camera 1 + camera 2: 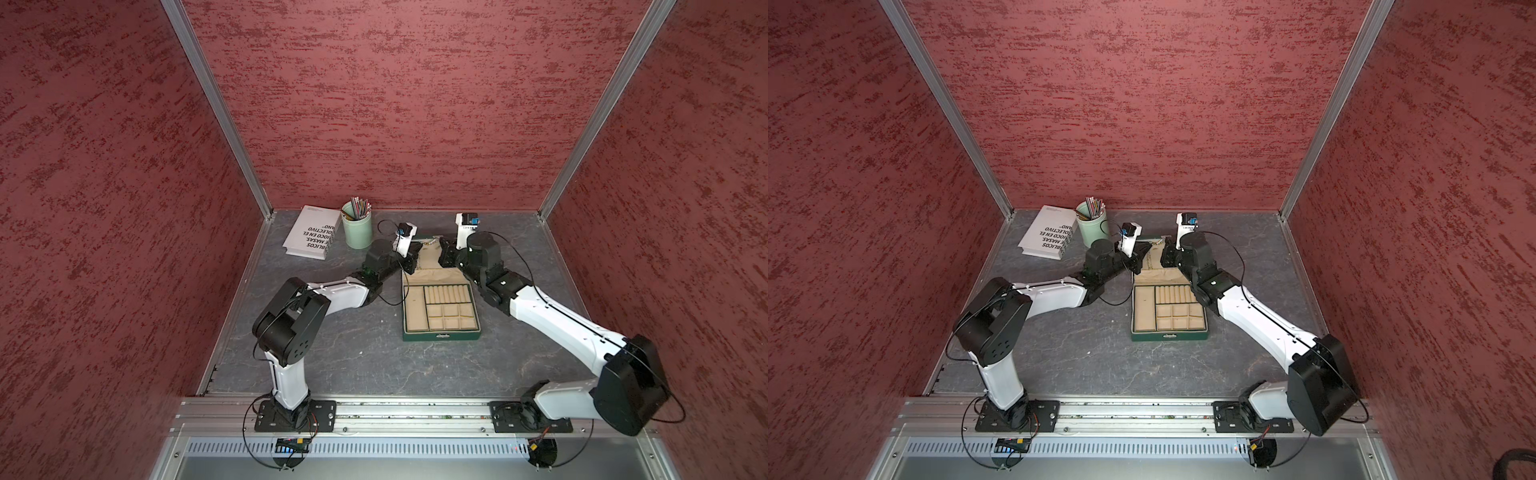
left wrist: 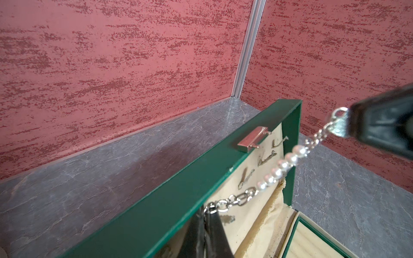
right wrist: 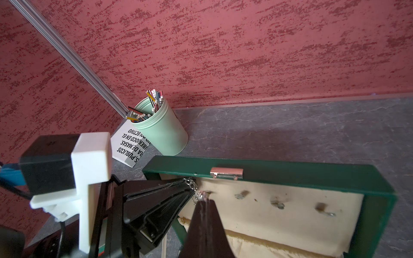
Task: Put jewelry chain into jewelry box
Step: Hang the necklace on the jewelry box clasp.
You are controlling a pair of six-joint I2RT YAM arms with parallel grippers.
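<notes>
Left hand [image 2: 205,215] and right hand [image 2: 352,121] pinch opposite ends (likely the surest hold) of the limp, light jewelry chain [image 2: 277,172] before the jewelry box [image 2: 178,189] lid.

From the left wrist, the chain [image 2: 242,197] goes from sharp links to softer beads. Its far end meets the right gripper [image 2: 348,121], a blurred dark shape cut by the picture's edge. The left gripper [image 2: 207,214] is cut off too, with only its tips showing. Most of the box [image 2: 178,196] lies outside the picture.

From the right wrist, the hooks [image 3: 277,204] are smears, and the chain is mostly behind the right gripper's blurred tip.

In both top views the chain, at the box's twelve o'clock edge, is too thin to make out. At ten o'clock from the box, the cup [image 1: 356,232] covers part of the book [image 1: 309,232].
</notes>
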